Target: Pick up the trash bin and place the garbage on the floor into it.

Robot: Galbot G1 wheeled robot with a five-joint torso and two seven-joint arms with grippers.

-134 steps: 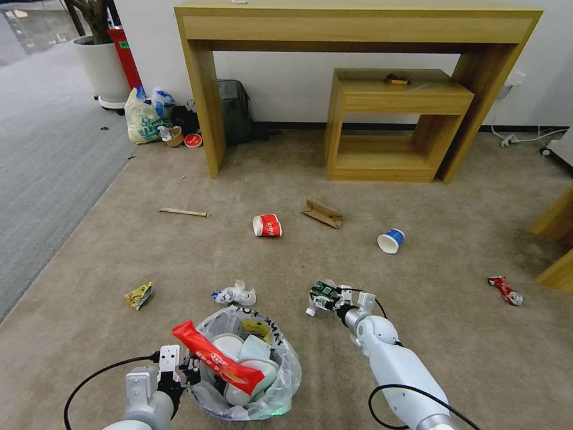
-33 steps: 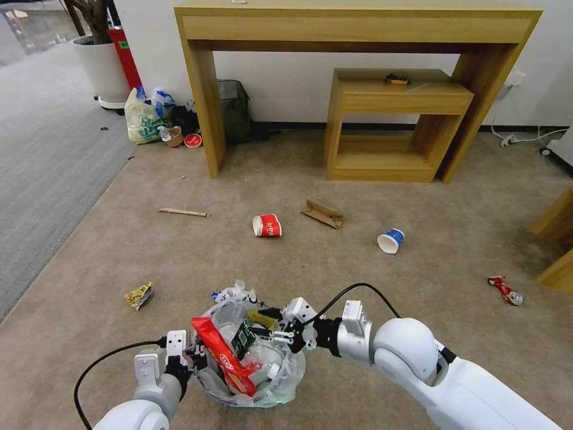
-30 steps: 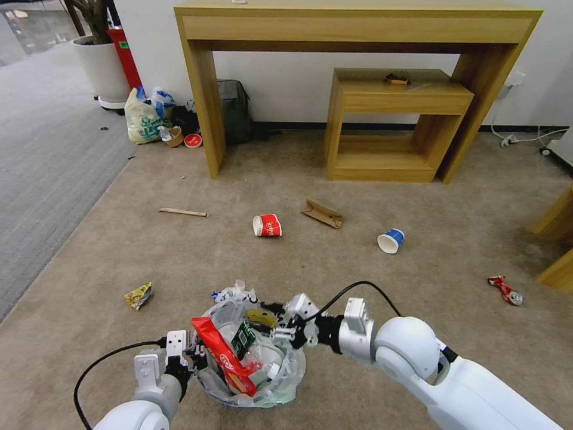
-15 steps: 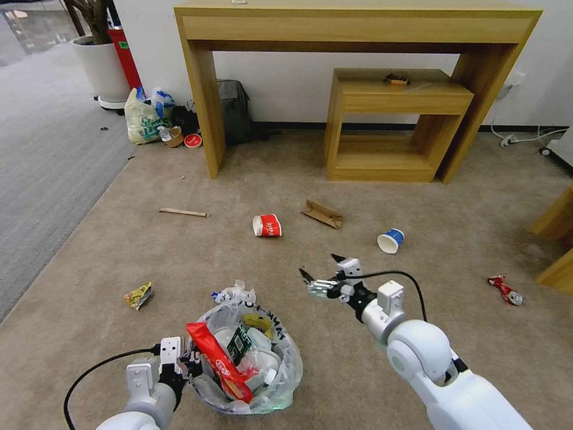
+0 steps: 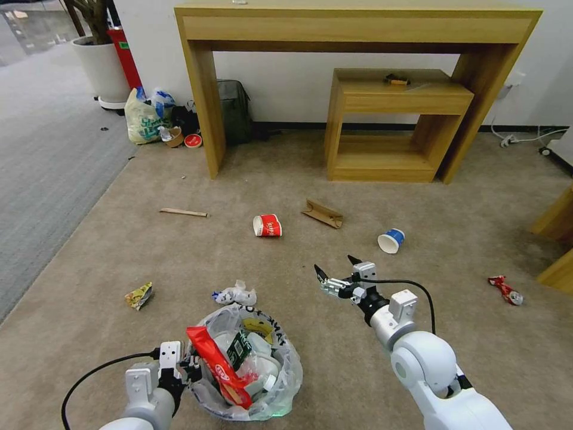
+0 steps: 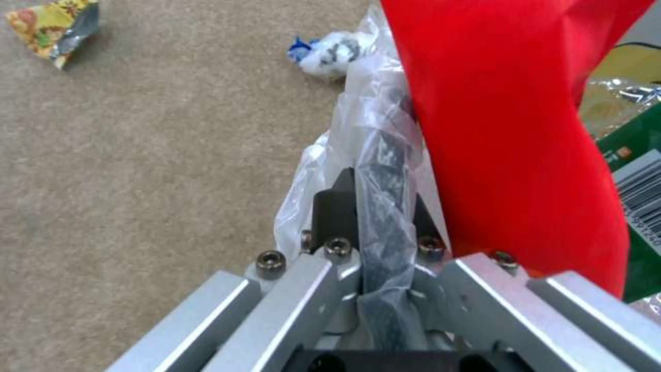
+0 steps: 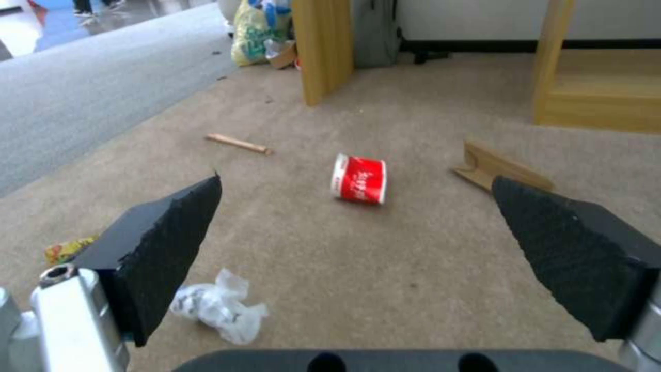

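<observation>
The left gripper (image 5: 190, 367) clamps the trash bin (image 5: 271, 399) rim while the right gripper (image 5: 338, 272), jaws spread and empty, hangs beyond the bin over the beige floor (image 5: 453, 334), the red cup (image 5: 267, 226) with unreadable white print farther toward the wooden desk (image 5: 358, 27).

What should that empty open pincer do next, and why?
Probably reach forward to the red cup: the right pincer is open, empty and facing it, while the left pincer holds the bin.
</observation>
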